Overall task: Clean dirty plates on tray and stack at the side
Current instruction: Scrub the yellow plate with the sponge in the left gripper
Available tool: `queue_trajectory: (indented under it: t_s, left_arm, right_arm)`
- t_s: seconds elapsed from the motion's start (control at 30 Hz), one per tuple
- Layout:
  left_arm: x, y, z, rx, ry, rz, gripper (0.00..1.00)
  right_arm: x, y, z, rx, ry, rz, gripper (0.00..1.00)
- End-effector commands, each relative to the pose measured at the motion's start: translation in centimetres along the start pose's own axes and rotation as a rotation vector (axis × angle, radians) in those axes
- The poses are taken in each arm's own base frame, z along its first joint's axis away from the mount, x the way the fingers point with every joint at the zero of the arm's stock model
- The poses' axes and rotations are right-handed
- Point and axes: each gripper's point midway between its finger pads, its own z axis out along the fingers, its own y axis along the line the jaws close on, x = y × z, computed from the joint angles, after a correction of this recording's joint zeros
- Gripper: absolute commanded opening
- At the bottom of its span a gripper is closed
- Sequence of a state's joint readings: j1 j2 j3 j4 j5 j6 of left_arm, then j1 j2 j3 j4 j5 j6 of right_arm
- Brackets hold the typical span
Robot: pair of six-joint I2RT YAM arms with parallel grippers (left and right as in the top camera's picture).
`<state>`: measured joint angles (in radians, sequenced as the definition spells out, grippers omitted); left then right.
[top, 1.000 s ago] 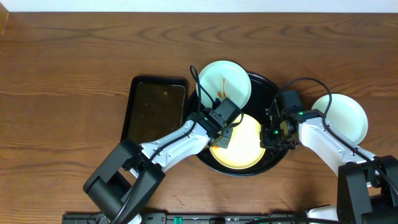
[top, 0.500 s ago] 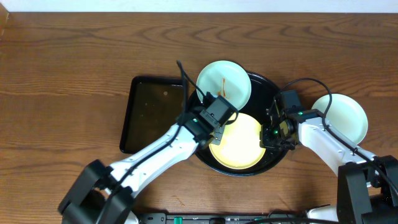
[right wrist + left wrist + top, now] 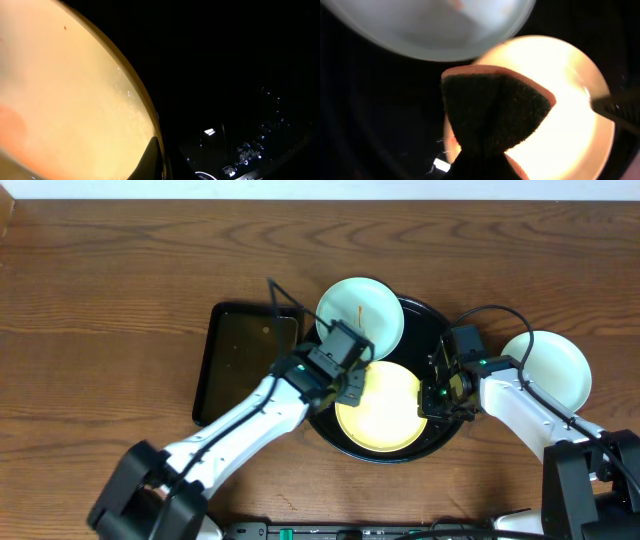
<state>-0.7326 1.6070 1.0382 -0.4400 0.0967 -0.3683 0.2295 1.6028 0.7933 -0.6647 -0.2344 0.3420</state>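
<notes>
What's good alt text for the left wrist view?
A dark sponge with an orange edge, pinched into a bow shape from the bottom of the frame, fills the centre in front of the pale yellow plate. A pale mint-blue plate sits at the top, with the glossy black tray dark around both.

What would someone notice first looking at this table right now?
The pale yellow round plate in the middle of the large glossy black round tray, with the left tool holding a dark, orange-edged sponge over its left side and the right tool clamping its right rim. A pale mint-blue round plate with an orange smear sits at the tray's far edge.
</notes>
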Motion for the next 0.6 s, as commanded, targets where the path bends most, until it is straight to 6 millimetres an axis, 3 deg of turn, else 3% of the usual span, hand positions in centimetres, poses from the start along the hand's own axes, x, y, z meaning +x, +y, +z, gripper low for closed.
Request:
queue_trajectory:
  t_s: [0.0, 0.33, 0.57]
  left_arm:
    - [1.2, -1.7, 1.9, 0.05, 0.053, 0.046, 0.08]
    - [3.6, -1.6, 6.7, 0.019, 0.139, 0.153, 0.08]
    - [1.5, 4.4, 6.7, -0.296, 0.047, 0.179, 0.08]
  right_arm:
    - [0.3, -1.5, 0.5, 0.081, 0.01, 0.019, 0.01]
    - [0.3, -1.5, 0.5, 0.08, 0.01, 0.019, 0.01]
    - [0.5, -1.6, 0.5, 0.082, 0.016, 0.02, 0.01]
